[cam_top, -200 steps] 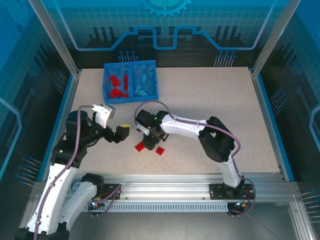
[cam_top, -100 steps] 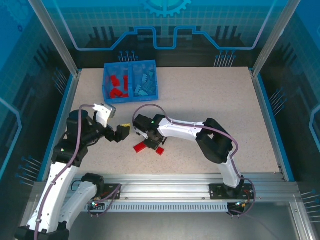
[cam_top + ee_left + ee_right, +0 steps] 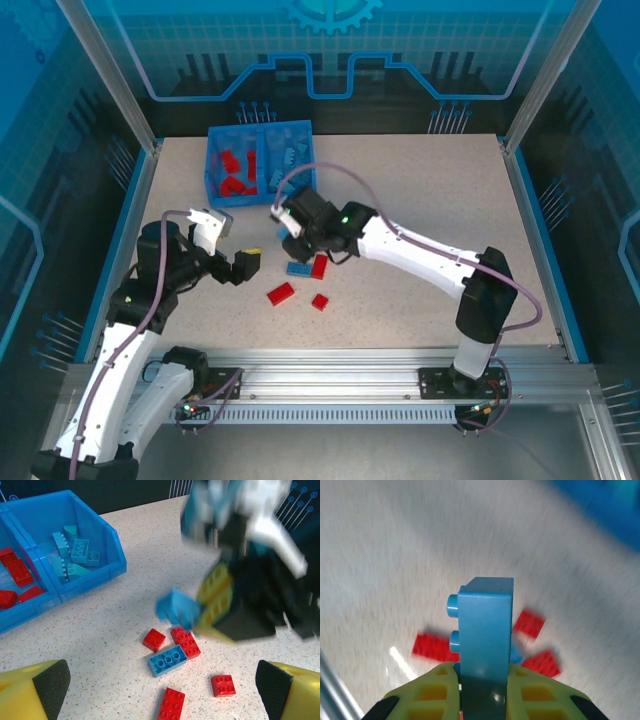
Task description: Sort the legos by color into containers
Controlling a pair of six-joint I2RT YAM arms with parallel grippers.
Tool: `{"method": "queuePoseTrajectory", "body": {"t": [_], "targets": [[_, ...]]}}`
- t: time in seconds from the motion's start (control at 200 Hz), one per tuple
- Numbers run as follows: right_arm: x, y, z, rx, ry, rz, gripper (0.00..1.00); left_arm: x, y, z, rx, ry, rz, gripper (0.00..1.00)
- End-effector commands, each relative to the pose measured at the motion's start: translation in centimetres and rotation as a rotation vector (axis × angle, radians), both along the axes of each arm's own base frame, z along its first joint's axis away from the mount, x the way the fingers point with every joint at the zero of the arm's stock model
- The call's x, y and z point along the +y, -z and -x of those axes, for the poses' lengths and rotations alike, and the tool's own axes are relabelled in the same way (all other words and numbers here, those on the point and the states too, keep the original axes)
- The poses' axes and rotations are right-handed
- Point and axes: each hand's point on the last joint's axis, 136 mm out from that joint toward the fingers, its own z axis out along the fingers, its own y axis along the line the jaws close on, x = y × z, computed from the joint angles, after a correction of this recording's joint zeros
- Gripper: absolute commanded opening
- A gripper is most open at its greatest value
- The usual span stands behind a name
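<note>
My right gripper (image 3: 290,225) is shut on a light blue lego (image 3: 485,625), held upright between its yellow fingers (image 3: 432,692) above the table. That blurred gripper and its brick (image 3: 175,609) hang over a small pile of legos: red ones (image 3: 186,642) (image 3: 154,639) (image 3: 223,685) and a blue one (image 3: 168,660). The pile lies at centre left (image 3: 298,268). The blue bin (image 3: 260,196) stands at the back left, with red legos (image 3: 233,170) in its left container and blue legos (image 3: 288,165) in its right one. My left gripper (image 3: 245,265) stands open, left of the pile, with nothing in it.
The bin's near wall (image 3: 117,555) is behind the held brick. Bare speckled table (image 3: 430,220) stretches to the right. Metal frame posts and blue panels ring the table, and a rail (image 3: 330,385) runs along the near edge.
My right gripper has shut on the light blue lego, lifted it off the pile and swung up and back toward the bin. The left arm has barely moved.
</note>
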Motion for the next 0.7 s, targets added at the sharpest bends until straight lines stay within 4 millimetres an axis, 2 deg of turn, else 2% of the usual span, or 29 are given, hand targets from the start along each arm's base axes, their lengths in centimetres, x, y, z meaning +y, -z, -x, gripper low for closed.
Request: {"method": "queuePoseTrajectory", "body": {"t": [0.0,0.105,0.195,0.305,0.325,0.355,0.565,0.695], "targets": [[1.0,-2.7,-4.9,-0.074,0.100,-0.090,0.20,0.0,-0.3,-0.2,-0.025,-0.008,0.007,0.99],[1.4,-3.3,-9.9,-0.110,0.174,-0.111,0.20,-0.3,-0.3,-0.1,-0.024,0.012,0.016,0.99],[1.9,-2.8,-13.8,-0.132,0.210,-0.115,0.20,-0.7,-0.4,0.1,-0.027,0.038,0.023,0.99],[2.2,-2.0,-18.2,-0.134,0.253,-0.122,0.20,-0.8,-0.4,0.0,-0.023,0.042,0.032,0.99],[2.3,-0.7,-19.0,-0.123,0.260,-0.108,0.20,-0.8,-0.3,-0.1,-0.021,0.042,0.028,0.99],[2.2,-0.4,-20.1,-0.124,0.270,-0.114,0.20,-0.7,-0.2,-0.1,-0.019,0.040,0.020,0.99],[3.4,1.9,-25.9,-0.215,0.264,-0.201,0.20,0.2,0.3,-0.7,-0.022,-0.009,-0.027,0.99],[4.8,2.3,-28.0,-0.332,0.215,-0.234,0.23,0.1,0.6,-1.0,-0.006,-0.007,-0.023,0.99]]}}
